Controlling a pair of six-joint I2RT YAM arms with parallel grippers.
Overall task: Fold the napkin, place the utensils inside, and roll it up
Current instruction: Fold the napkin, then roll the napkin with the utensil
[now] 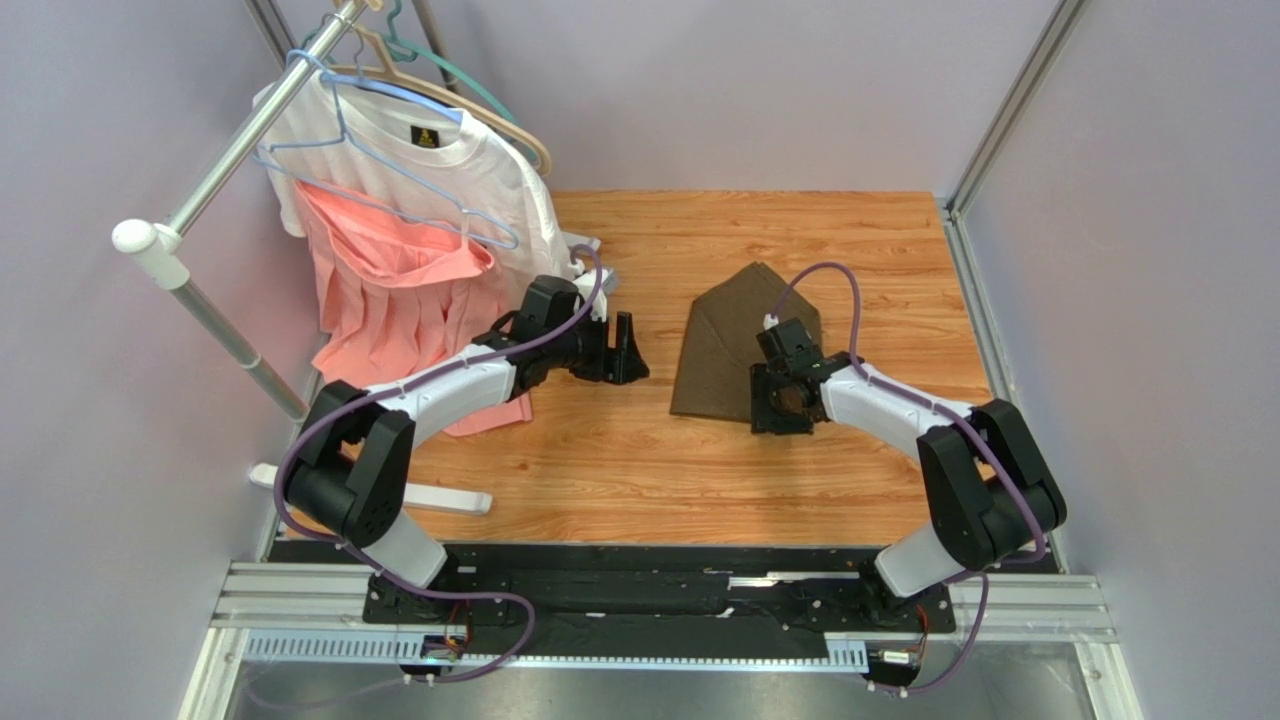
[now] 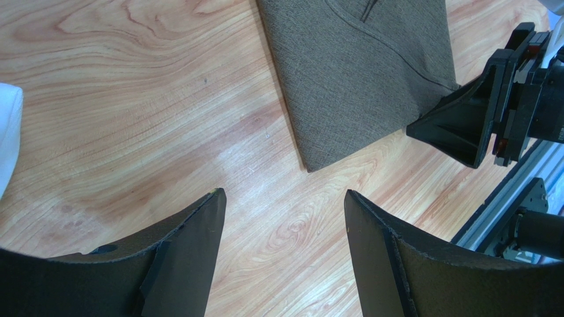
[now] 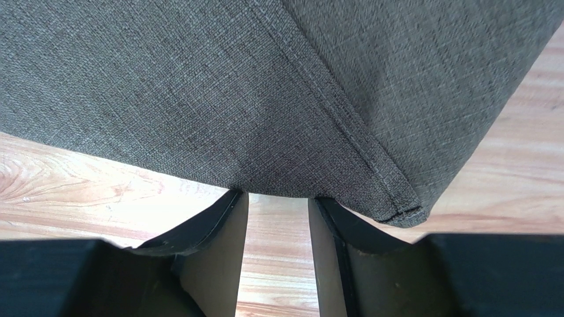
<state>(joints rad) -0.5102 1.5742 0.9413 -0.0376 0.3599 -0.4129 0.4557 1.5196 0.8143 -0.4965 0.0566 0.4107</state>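
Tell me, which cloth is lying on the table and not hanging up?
The dark olive-brown napkin: it lies folded flat on the wooden table. The white T-shirt and the pink garment both hang from the rack.

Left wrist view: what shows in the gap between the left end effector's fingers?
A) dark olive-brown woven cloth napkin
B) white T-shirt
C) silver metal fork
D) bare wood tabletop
D: only the light-brown grained wood tabletop shows between the spread fingers of the left end effector. The folded dark olive-brown woven cloth napkin lies beyond the fingertips, apart from them.
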